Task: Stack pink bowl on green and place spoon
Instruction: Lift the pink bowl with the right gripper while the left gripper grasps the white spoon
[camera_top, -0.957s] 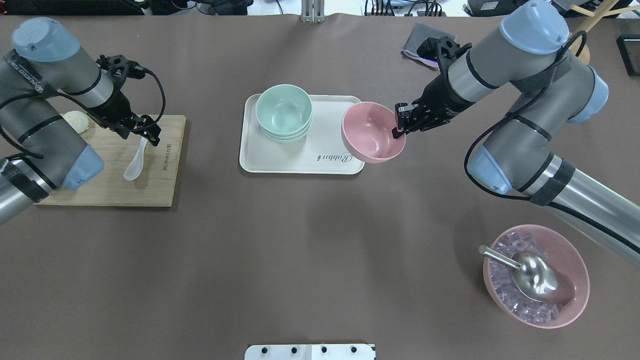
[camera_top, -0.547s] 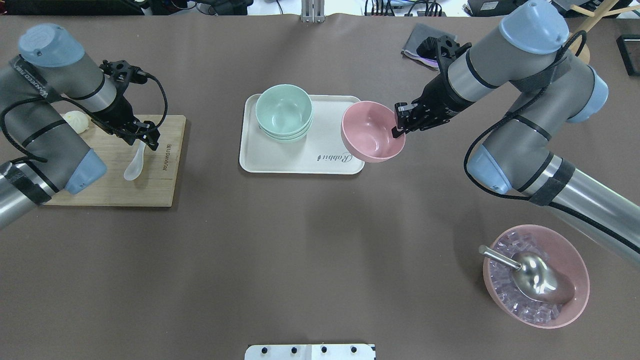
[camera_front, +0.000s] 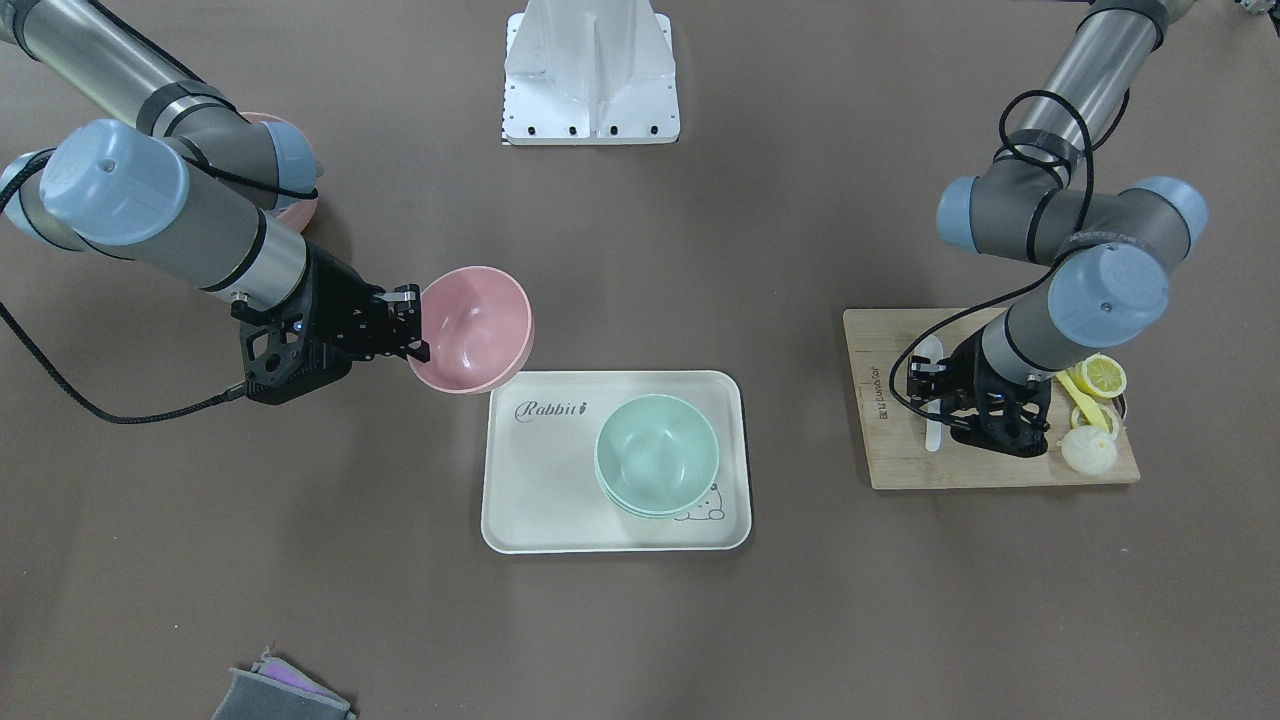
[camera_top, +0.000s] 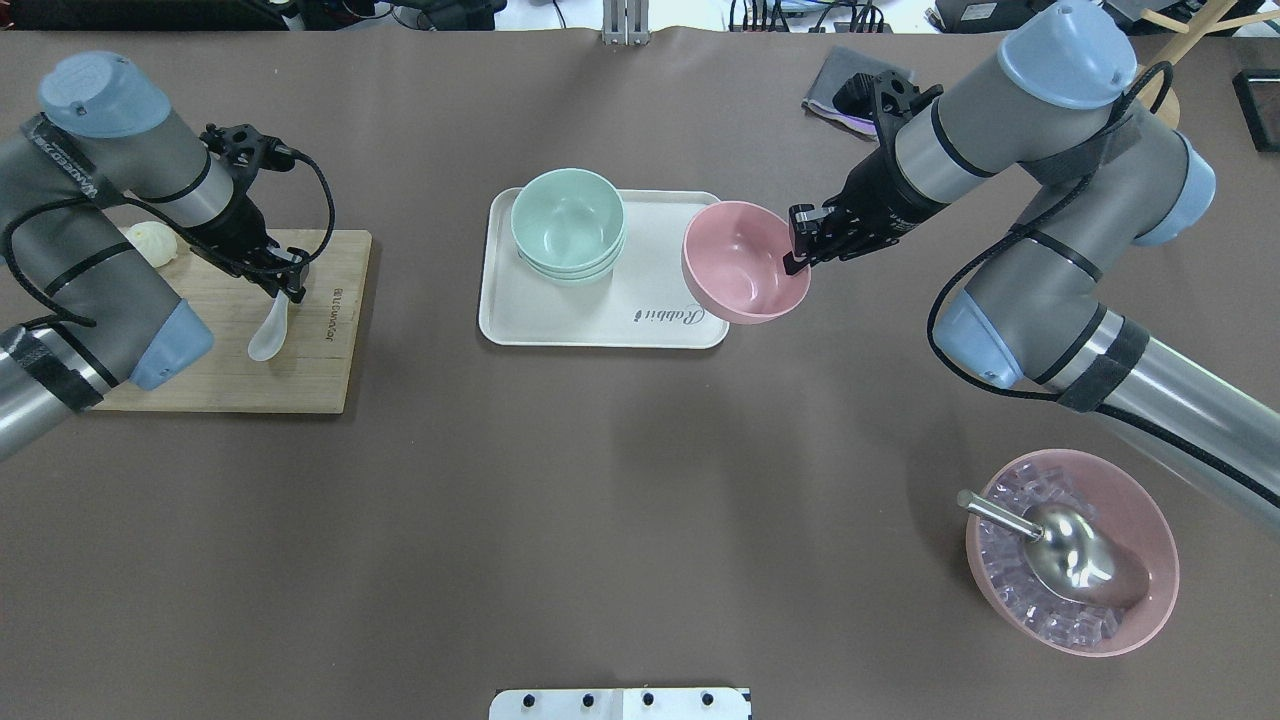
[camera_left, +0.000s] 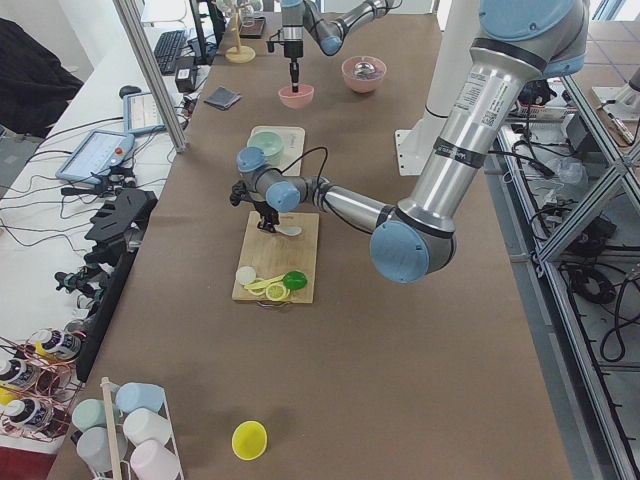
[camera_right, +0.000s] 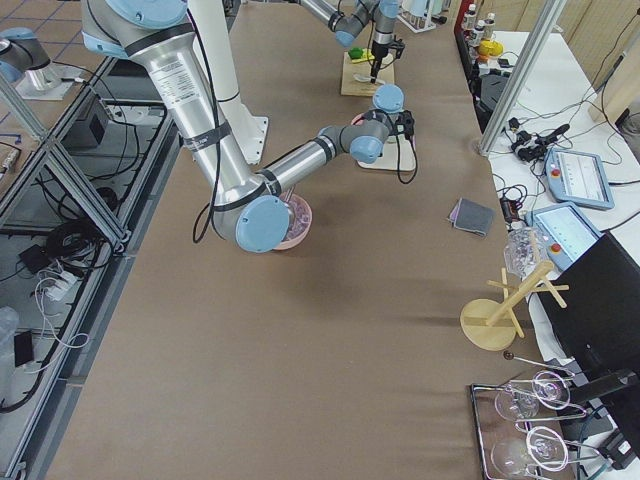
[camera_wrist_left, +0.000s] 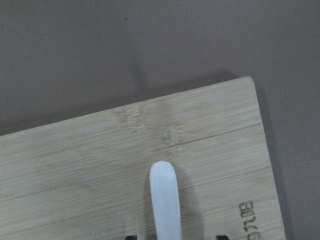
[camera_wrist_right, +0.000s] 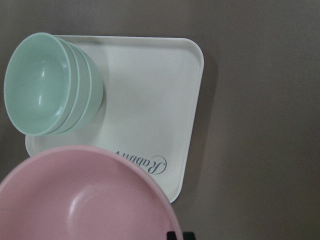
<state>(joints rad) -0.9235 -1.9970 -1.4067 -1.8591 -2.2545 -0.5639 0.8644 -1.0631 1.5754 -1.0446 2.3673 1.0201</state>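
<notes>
1. Left gripper (camera_top: 290, 290): it is released, with its fingers astride the handle of the spoon (camera_top: 268, 335) and not touching it. The spoon lies flat on the board (camera_top: 220, 370). Risk: the handle looks smooth and thin, so a clamp set off-centre may let the spoon pivot or slip out on lifting.
2. An onion (camera_top: 152, 243) and lemon (camera_front: 1104, 375) sit on the board behind the gripper, apart from the spoon. Neither blocks the grasp.
3. Green bowls (camera_top: 567, 220): 3 of them, nested, stand on the far left part of the tray (camera_top: 560, 315).
4. Pink bowl (camera_top: 742, 265): it hangs over the tray's right edge, apart from the stack, with only bare tray between them.
5. Right gripper (camera_top: 797, 250): it is clenched on the pink bowl's rim at 1 side only. Risk: the bowl may tilt in this pinch. Lowered off-centre, it would likely seat crooked or shove the stack.
6. The ice bowl (camera_top: 1168, 545) with its scoop (camera_top: 1075, 560), and the cloth (camera_top: 832, 80), lie well apart from the route.
</notes>
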